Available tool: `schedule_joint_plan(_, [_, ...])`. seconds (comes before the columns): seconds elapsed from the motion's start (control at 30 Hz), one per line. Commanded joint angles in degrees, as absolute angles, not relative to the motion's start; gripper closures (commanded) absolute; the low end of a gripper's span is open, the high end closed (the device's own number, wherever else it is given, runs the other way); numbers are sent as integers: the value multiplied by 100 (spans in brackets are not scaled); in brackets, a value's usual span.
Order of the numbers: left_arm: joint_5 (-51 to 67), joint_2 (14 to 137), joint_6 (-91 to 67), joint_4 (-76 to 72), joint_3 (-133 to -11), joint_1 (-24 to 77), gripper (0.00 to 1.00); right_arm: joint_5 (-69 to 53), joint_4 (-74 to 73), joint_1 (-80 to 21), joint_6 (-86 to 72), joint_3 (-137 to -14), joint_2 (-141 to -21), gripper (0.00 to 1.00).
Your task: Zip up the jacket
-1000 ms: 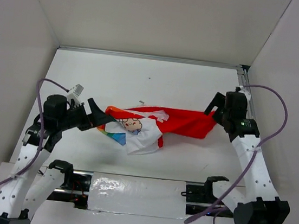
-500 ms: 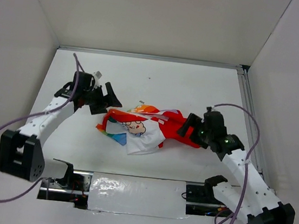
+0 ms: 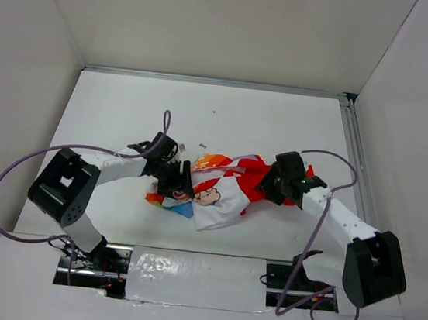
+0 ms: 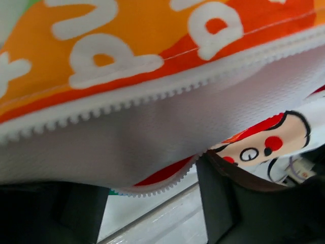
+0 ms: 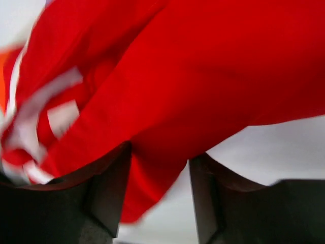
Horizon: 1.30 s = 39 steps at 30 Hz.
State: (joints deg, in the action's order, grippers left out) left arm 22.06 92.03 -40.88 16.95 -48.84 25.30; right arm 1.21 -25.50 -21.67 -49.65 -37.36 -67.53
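1. top external view shows the jacket (image 3: 221, 196) bunched into a heap on the white table (image 3: 281, 125). its sleeves, cuffs and zipper cannot be told apart from here.
2. both sets of fingertips are buried against the cloth in that view, so the left gripper (image 3: 181, 181) and right gripper (image 3: 275, 185) show only as dark heads at the heap's edges.
3. the left wrist view is so close that only a slice of the garment fits: an orange panel with white letters (image 4: 101, 56), a row of white zipper teeth (image 4: 152, 96), white mesh lining, and part of a cartoon face (image 4: 259, 147). no slider can be made out.
4. the left gripper (image 4: 152, 208) has its fingers (image 4: 228, 203) spread wide. bare table shows between them and the zipper edge hangs just above the gap, gripped by neither.
5. the right wrist view is blurred. a red fold of the jacket (image 5: 203, 76) drops between the right gripper's (image 5: 160, 198) fingers (image 5: 106, 198). i cannot tell whether they pinch it.
6. the jacket lies between the two grippers, the left one at its rainbow end and the right one at its red end.
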Motion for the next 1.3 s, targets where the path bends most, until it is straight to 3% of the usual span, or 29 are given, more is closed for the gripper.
schedule_joint_plan(0.0, [2180,9272,-4297,1740,-4676,3066,26,704,-2031,-1838,-4826,-4332,-7293,46])
schedule_joint_plan(0.07, [2206,9229,-4447,1802,-4518,3558,31,651,-1960,-1740,-4265,-4789,-7786,59])
schedule_joint_plan(0.27, [3022,8860,-5185,1364,-4201,4912,32,-297,-1319,-1793,-2560,-5949,-8911,62])
schedule_joint_plan(0.33, [3024,8623,-5440,1310,-4324,5438,25,-825,-1178,-1942,-1990,-6327,-9175,60])
schedule_joint_plan(0.43, [2384,8411,-5660,1914,-4903,6019,7,-984,-1309,-2162,-1627,-6819,-9343,58])
schedule_joint_plan(0.47, [2208,8368,-5747,2429,-5078,6177,1,-958,-1397,-2180,-1591,-6968,-9317,57])
schedule_joint_plan(0.57, [1374,8157,-5914,3249,-5650,6258,1,-739,-1626,-2154,-1564,-6805,-8932,44])
schedule_joint_plan(0.6, [1171,7947,-5950,3748,-5834,6258,1,-677,-1600,-2127,-1556,-6655,-8782,34])
schedule_joint_plan(0.67, [477,7718,-6072,4138,-5993,6249,1,-563,-1599,-1943,-1731,-6164,-8239,25])
schedule_joint_plan(0.7, [257,7499,-6108,4305,-6107,6145,1,-589,-1643,-1873,-1792,-6039,-8070,18])
schedule_joint_plan(0.87, [-167,7006,-5749,4378,-6240,4935,1,-772,-1591,-1688,-2355,-4844,-6901,10])
schedule_joint_plan(0.9, [-97,6970,-5574,4255,-6232,4757,1,-878,-1591,-1688,-2434,-4712,-6804,4])
schedule_joint_plan(1.07, [448,7216,-4589,3183,-6293,3359,1,-1423,-1363,-1758,-2522,-4017,-6363,4])
schedule_joint_plan(1.17, [544,8012,-4230,2719,-6424,2763,1,-1397,-1240,-1784,-2531,-3798,-6389,4])
schedule_joint_plan(1.27, [1420,8899,-3850,2366,-6678,2357,1,-1432,-1055,-1819,-2575,-3613,-6495,5])
